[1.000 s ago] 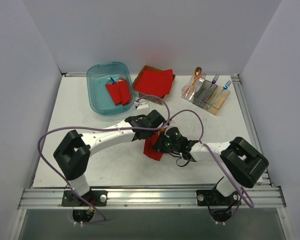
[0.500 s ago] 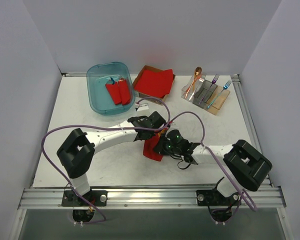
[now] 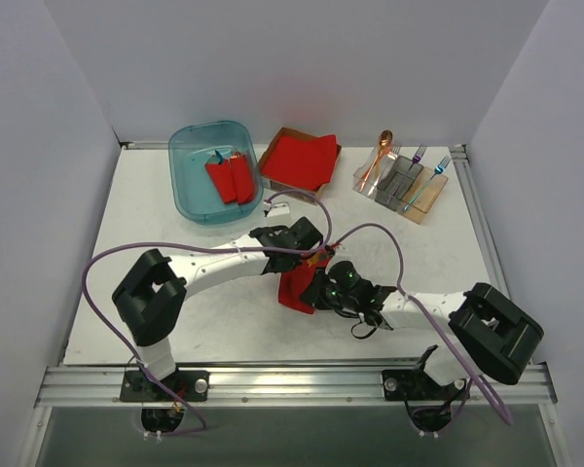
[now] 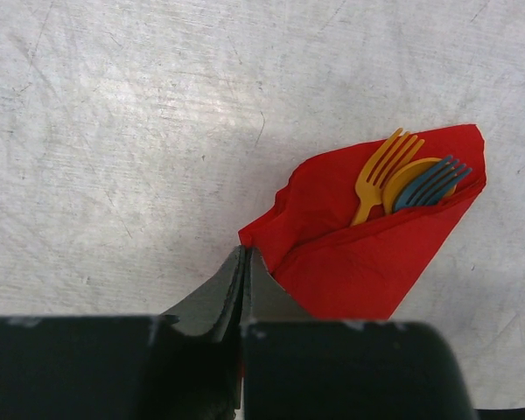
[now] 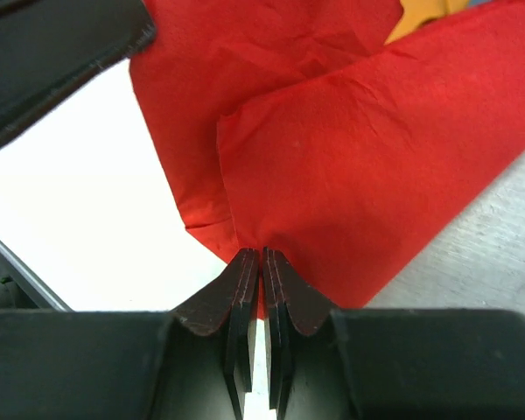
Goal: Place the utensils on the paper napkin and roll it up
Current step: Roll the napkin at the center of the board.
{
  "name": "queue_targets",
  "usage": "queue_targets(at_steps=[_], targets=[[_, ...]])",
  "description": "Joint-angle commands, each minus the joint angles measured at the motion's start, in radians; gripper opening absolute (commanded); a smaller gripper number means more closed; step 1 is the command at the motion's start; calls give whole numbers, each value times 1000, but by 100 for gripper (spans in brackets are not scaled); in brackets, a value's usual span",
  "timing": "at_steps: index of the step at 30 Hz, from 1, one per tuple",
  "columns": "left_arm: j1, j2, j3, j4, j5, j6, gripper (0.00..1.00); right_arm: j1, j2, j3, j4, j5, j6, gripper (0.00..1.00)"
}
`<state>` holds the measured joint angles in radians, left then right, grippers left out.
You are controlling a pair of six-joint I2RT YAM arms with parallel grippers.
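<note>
Our left gripper (image 4: 245,262) is pinching a corner of the paper napkin (image 4: 367,262), and our right gripper (image 5: 261,262) is clamped on its folded edge too. The utensils (image 4: 402,179) poke out the far end.

Mid-desk, a crumpled thin red paper napkin (image 3: 294,290) lies on the white desk (image 3: 175,253), with the left gripper (image 3: 305,261) at its far edge and the right gripper (image 3: 316,290) at its right side; their fingers are too small to read here. Far left stands a translucent blue plastic tub (image 3: 190,146) holding two short red tube-shaped bundles (image 3: 230,179). Beside it sits a thick red napkin stack (image 3: 300,159) edged in brown cardboard. Far right, a clear plastic organiser (image 3: 423,204) holds an orange plastic spoon (image 3: 382,146), a purple plastic fork (image 3: 419,153) and a blue plastic fork (image 3: 438,165).
</note>
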<state>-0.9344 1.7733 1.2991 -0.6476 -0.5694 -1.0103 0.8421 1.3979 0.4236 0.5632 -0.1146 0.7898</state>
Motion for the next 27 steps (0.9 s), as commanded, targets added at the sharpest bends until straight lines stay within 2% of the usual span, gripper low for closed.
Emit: queue_targets(at_steps=[1,14,27], targets=[[-1,8,58,-30,-6,-11,2,14,-14,-9,4,32,8,9],[-1,5,133,-142,25,-86,2,31,84,7,58,23,8,9],[-3,87,255,-307,91,-234,3,34,78,6,44,35,17,9]])
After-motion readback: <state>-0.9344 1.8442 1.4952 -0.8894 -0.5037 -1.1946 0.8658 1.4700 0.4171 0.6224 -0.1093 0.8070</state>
